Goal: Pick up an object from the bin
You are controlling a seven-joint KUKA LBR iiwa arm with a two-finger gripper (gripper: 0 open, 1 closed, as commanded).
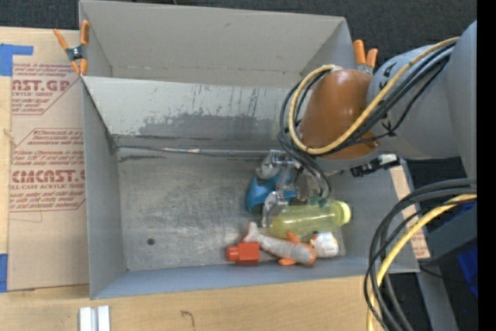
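Note:
My gripper (277, 186) reaches down into the right part of the bin, its metal fingers low over a blue object (258, 196) that lies against them. Just below and to the right lies a clear yellow-green bottle (308, 218) on its side. Along the bin's front wall rests a pale tube-like thing with a separate red block beside its left end and orange bits near its right end (298, 255). Whether the fingers grip the blue object is hidden by the gripper's body.
The arm with its orange-brown cover and looped cables comes in from the right over the bin's right wall. The loose things are clustered in the front right corner. The bin's floor to the left is bare grey metal.

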